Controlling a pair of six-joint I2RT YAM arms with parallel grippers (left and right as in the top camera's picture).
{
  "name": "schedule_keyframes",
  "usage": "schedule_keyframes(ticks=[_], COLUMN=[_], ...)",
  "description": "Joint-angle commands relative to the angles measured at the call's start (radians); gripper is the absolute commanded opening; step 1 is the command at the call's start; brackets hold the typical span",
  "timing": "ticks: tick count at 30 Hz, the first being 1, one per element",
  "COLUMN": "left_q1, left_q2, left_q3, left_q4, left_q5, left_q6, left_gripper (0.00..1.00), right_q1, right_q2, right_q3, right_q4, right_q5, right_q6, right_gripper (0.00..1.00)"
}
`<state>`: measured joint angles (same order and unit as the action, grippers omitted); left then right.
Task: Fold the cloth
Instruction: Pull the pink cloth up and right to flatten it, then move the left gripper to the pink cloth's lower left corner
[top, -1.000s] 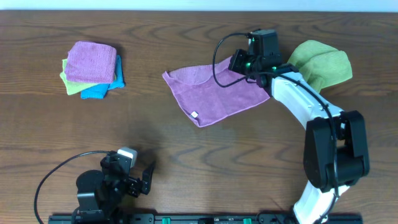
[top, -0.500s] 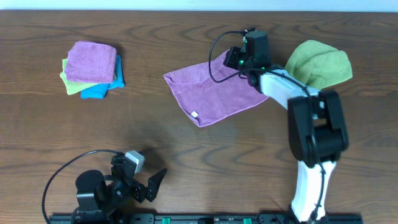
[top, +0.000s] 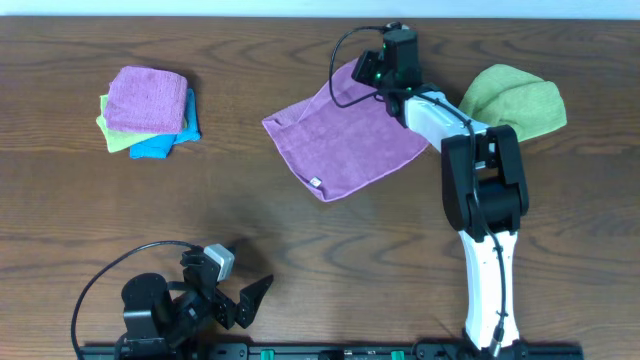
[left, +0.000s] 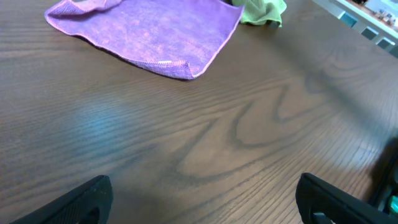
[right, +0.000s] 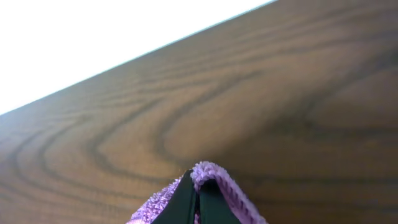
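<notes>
The right fingers (right: 185, 202), pinched shut on the far corner of the cloth (top: 345, 140), have drawn that corner out and away, so the cloth now lies flatter on the worktop (top: 400, 250), just left of the green cloth (top: 512, 103). It looks nearly spread out, and folding has not yet begun. The left fingers (left: 81, 199) are spread wide and empty, far from the green cloth.

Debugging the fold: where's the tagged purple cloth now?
Overhead, the cloth lies spread just right of table centre, left of the lime-green cloth, its far corner pinched in the right gripper.
</notes>
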<state>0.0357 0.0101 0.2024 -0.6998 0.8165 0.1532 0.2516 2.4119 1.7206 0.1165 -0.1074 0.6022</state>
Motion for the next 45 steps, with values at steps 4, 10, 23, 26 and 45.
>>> schedule_keyframes(ticks=[4, 10, 23, 26, 45], left_q1=[0.003, 0.003, 0.003, 0.003, 0.001], left_q2=[-0.006, -0.006, -0.006, -0.006, 0.513], left_q3=[-0.006, -0.006, -0.006, -0.006, 0.403], left_q4=[0.000, 0.001, -0.003, 0.006, 0.171], left_q5=[0.022, 0.022, 0.020, 0.014, -0.065], left_q6=[-0.023, -0.038, -0.056, -0.101, -0.360], left_gripper=[0.95, 0.95, 0.95, 0.95, 0.95], right_q1=[-0.009, -0.009, -0.009, -0.010, -0.113], right_q2=[0.005, 0.005, -0.085, -0.148, -0.521], right_q3=[0.024, 0.026, 0.037, 0.037, 0.037], right_q4=[0.000, 0.014, -0.056, -0.171, -0.958], right_q5=[0.098, 0.145, 0.100, 0.100, -0.082], right_q6=[-0.016, -0.016, -0.033, -0.066, -0.223], right_gripper=[0.17, 0.49, 0.89, 0.92, 0.99])
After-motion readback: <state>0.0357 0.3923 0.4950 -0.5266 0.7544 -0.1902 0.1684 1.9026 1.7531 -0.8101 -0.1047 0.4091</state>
